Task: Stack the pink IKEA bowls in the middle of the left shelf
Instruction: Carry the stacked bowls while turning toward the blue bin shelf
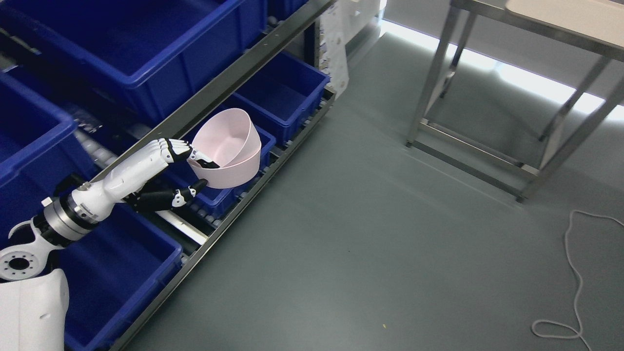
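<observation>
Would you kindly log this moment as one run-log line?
left hand: gripping pink bowl by rim | bowl: tilted, held before blue bins on shelf | right hand: out of view

The left hand [161,170] pinches a pink bowl [229,148] by its rim (tilted, opening facing up-left) over the blue bins [287,92] on the left shelf.

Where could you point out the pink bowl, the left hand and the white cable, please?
pink bowl [229,134]: head view, inner wall.
left hand [146,168]: head view, back of hand.
white cable [573,265]: head view, strand on floor.
</observation>
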Controlling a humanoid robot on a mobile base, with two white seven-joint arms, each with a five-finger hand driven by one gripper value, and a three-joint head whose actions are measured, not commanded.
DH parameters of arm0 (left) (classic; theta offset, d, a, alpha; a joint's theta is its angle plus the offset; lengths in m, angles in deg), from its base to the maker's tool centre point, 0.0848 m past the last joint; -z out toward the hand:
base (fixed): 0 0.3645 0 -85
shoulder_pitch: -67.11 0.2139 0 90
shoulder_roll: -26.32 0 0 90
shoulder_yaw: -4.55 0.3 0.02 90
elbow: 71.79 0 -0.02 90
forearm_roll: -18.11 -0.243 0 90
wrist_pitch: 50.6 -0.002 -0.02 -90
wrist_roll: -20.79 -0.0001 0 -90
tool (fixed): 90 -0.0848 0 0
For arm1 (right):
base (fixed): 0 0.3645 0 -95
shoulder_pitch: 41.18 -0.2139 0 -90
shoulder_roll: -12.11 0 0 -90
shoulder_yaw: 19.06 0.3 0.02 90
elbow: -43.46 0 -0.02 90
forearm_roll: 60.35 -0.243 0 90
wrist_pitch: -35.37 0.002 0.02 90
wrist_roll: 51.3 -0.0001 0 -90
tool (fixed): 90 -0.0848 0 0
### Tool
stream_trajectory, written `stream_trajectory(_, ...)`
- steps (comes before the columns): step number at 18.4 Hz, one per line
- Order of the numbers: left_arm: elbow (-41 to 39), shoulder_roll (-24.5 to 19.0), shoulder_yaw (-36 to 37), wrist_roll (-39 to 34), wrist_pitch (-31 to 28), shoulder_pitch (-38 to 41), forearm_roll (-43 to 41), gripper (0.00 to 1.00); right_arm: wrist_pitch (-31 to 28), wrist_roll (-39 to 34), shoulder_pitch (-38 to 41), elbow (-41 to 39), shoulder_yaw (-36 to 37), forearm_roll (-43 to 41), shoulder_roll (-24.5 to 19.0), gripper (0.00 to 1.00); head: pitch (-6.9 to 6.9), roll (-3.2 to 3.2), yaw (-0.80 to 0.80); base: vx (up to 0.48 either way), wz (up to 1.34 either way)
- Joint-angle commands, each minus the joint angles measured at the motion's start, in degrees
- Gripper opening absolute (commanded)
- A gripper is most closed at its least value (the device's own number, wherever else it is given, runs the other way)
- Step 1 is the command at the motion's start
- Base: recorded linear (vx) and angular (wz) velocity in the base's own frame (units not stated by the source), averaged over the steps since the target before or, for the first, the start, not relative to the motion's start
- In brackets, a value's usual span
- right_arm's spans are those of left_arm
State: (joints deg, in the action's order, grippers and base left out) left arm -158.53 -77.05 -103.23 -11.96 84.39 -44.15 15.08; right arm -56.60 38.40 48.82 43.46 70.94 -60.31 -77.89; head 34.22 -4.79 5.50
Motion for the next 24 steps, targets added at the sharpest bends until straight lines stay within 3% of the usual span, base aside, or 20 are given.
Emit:
stream_trajectory(1, 0.08, 0.19, -0.50, -0.13, 0.00, -0.02, -0.05, 0.07, -0.05, -0.05, 1.67, -1.93, 0.62, -0.04, 1.00, 1.00, 0.00, 0.00, 0.00, -0.126, 0.68)
stream_trajectory(4, -0.19, 1.32, 0.37, -0.56, 0.00, -2.11, -0.05, 0.06, 0.04, -0.05, 1.67, -1.93, 0.62, -0.04, 1.00, 1.00, 0.00, 0.00, 0.00, -0.100, 0.62)
stream_trajectory(8, -0.71, 5.37, 6.87, -0.57, 0.00, -17.56, -1.09, 0.05, -0.05, -0.05, 1.67, -1.93, 0.70, -0.04, 1.00, 1.00, 0.00, 0.00, 0.00, -0.062, 0.46)
stream_trajectory(11, -0.63, 5.03, 6.80, -0.57, 0.00, -24.96, -10.74, 0.05, 0.04, -0.05, 1.67, -1.93, 0.62, -0.04, 1.00, 1.00, 0.00, 0.00, 0.00, -0.046, 0.38)
stream_trajectory(13, -0.54, 1.44, 3.65, -0.30, 0.00, -26.82, -16.98, 0.05, -0.05, -0.05, 1.67, -1.93, 0.62, -0.04, 1.00, 1.00, 0.00, 0.00, 0.00, -0.021, 0.28)
stream_trajectory(15, 0.25, -4.88, 1.88, -0.22, 0.00, -26.65, -20.77, 0.06, 0.04, -0.05, 1.67, -1.93, 0.62, -0.13, 1.00, 1.00, 0.00, 0.00, 0.00, 0.003, 0.25)
stream_trajectory(17, 7.06, -11.47, 1.52, -0.65, 0.00, -26.47, -21.40, 0.06, 0.04, -0.05, 1.67, -1.93, 0.62, -0.04, 1.00, 1.00, 0.00, 0.00, 0.00, 0.015, 0.13)
stream_trajectory(24, 23.44, -13.35, 1.79, -5.92, 0.00, -30.78, -28.77, 0.06, 0.04, -0.05, 1.67, -1.93, 0.70, -0.04, 1.00, 1.00, 0.00, 0.00, 0.00, -0.004, -0.02)
